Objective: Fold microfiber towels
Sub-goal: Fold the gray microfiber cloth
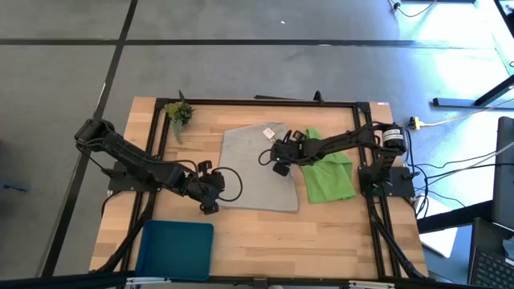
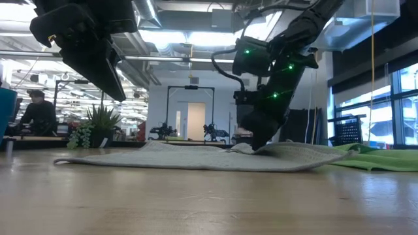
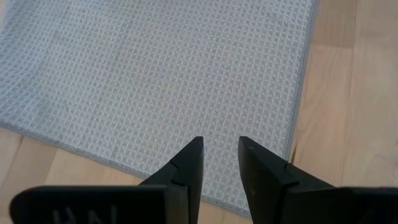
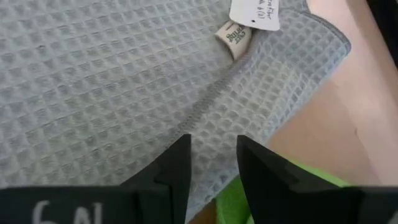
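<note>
Hovering over grey towel, spread flat mid-table; lime towel just beside, on R side. Left gripper above near-L corner, fingers slightly parted, nothing held. Right gripper low at far-R edge by tags, fingers apart, astride hem, not clamped yet. Tip: pinch both corners together, lift evenly, carry across w/o bunching.

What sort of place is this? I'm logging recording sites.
Probably a robotics lab or open workshop: a framed wooden table, exposed ceiling ducts with strip lights, and a person seated at a desk behind.
</note>
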